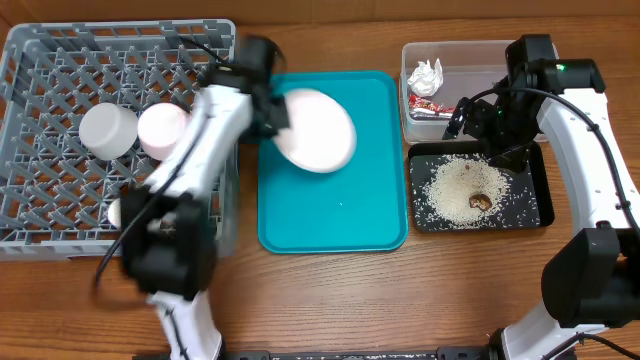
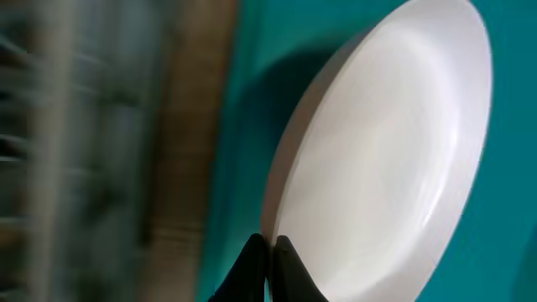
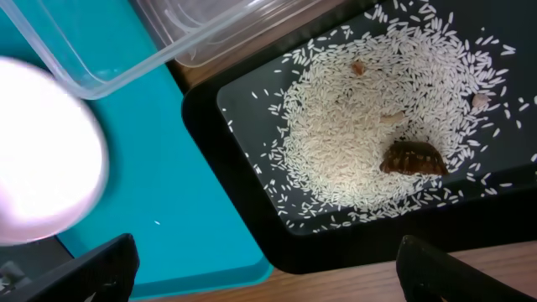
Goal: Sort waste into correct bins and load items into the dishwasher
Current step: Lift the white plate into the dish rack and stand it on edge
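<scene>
My left gripper is shut on the rim of the round white plate and holds it tilted above the teal tray; the plate takes up part of the left wrist view. The grey dish rack at left holds a white cup and a pale bowl. The clear tub holds the white tissue and the red wrapper. The black tray holds rice and a brown lump. My right gripper is open and empty above the black tray's edge.
The teal tray lies between the rack and the bins, with a stray rice grain on it. The left arm stretches over the rack's right side. Bare wooden table lies along the front edge.
</scene>
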Controlling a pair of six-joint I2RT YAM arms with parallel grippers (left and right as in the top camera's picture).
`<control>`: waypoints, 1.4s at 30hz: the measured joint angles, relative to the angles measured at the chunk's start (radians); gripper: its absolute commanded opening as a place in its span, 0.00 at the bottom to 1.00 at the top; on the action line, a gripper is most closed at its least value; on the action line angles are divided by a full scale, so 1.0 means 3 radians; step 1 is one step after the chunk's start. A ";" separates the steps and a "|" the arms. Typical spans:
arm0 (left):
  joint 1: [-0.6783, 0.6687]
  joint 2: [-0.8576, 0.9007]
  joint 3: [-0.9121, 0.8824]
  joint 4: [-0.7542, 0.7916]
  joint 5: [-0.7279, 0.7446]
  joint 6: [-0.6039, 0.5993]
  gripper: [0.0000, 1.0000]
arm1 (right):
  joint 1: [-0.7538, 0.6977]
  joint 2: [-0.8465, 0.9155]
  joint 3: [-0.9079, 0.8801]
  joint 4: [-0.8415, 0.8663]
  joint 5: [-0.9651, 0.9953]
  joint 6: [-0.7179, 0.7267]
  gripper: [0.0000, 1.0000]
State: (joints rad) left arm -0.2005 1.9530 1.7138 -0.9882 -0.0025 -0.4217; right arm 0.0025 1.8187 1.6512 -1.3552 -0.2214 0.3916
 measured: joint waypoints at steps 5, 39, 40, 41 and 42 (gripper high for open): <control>0.0098 -0.0987 0.0019 -0.0170 -0.0605 0.0221 0.04 | 0.0000 0.0000 0.0000 0.0000 -0.0001 -0.0001 1.00; -0.0022 -0.0796 0.0048 -0.0909 -0.3134 0.0532 0.04 | 0.0000 0.0000 0.0000 -0.0055 0.0001 -0.0001 1.00; -0.0033 -0.0762 0.0048 -0.0909 -0.3136 0.0530 0.04 | 0.0000 0.0000 -0.0001 -0.0057 0.0000 0.0001 1.00; -0.0041 -0.0740 0.0048 -0.0909 -0.3137 0.0528 0.04 | 0.0000 0.0000 0.0000 -0.0058 0.0000 0.0000 1.00; -0.0052 -0.0715 0.0048 -0.0909 -0.3142 0.0519 0.04 | 0.0000 0.0000 0.0000 -0.0060 0.0000 0.0000 1.00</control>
State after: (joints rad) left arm -0.2161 1.7386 1.7283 -1.2610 -0.9451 -0.2661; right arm 0.0025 1.8187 1.6512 -1.3731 -0.2214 0.3916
